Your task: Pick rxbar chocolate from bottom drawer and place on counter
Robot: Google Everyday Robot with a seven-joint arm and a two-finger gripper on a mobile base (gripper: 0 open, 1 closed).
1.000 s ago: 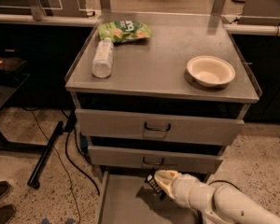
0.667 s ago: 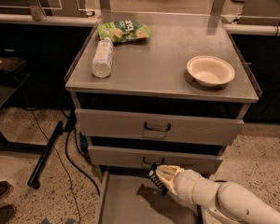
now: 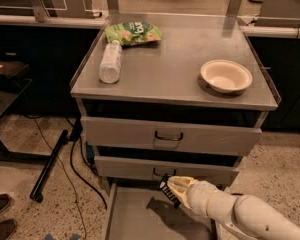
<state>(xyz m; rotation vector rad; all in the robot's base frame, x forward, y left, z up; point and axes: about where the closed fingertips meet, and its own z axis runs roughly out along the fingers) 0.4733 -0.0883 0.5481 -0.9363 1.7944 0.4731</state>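
Note:
The bottom drawer (image 3: 135, 219) is pulled open at the foot of the cabinet and its grey floor shows bare. My gripper (image 3: 174, 186), at the end of the white arm coming in from the lower right, is above the drawer's back right part, just in front of the middle drawer. It is shut on the rxbar chocolate (image 3: 166, 190), a small black bar with white lettering held off the drawer floor. The counter (image 3: 165, 69) is the steel top of the cabinet, well above the gripper.
On the counter lie a clear bottle (image 3: 110, 62) on its side, a green snack bag (image 3: 133, 33) at the back left and a white bowl (image 3: 226, 76) at the right. The two upper drawers (image 3: 170, 136) are closed. A black pole (image 3: 50, 164) and cables are on the floor at left.
My gripper has risen a little with the bar in it, up from the drawer floor toward the front of the middle drawer. Nothing on the counter moved.

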